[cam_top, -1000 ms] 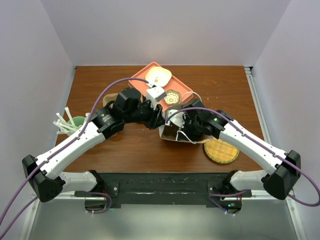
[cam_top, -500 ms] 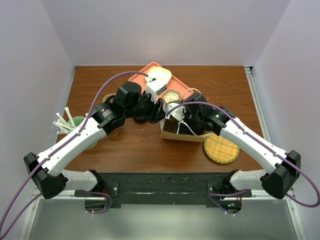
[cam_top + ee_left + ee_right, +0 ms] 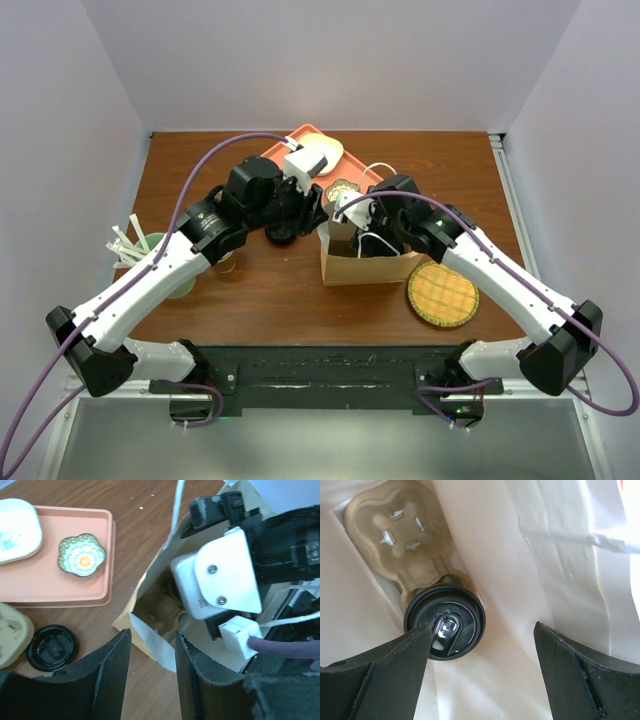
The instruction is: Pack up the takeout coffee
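Takeout coffee [image 3: 444, 627], a small cup under a round black plastic lid, sits low inside the tall brown paper bag w/ white lining [image 3: 372, 268]. Only the lid shows; cup body is hidden. It's up against the near end of a beige moulded-pulp cup carrier [image 3: 400, 525] lying at the bag's bottom; can't tell whether it's seated in a pocket. Right gripper [image 3: 482, 635] is down in the bag mouth, jaws spread wide & holding nothing. One finger's tip overlaps the lid's rim in the wrist view (contact unclear), the other is off to the side by the bag wall. Left gripper [image 3: 153, 642] is at the bag's left rim, jaws partly apart w/ a clear gap btwn them. The bag's white-lined corner flap runs into that gap but doesn't look pinched. Bag stands upright mid-way across the dark wood table [image 3: 270, 290]. Just right of it lies a round woven straw mat [image 3: 443, 293]. Behind-left is a salmon-pink rectangular tray [image 3: 50, 580] w/ a cream rounded dish [image 3: 15, 530] & a small flower-shaped patterned dish [image 3: 81, 555] on it. Nr the tray's front edge lies a loose round black lid [image 3: 52, 647], just beside a second beige pulp piece [image 3: 12, 630]. Far left stands a green cup w/ white sticks [image 3: 158, 242].
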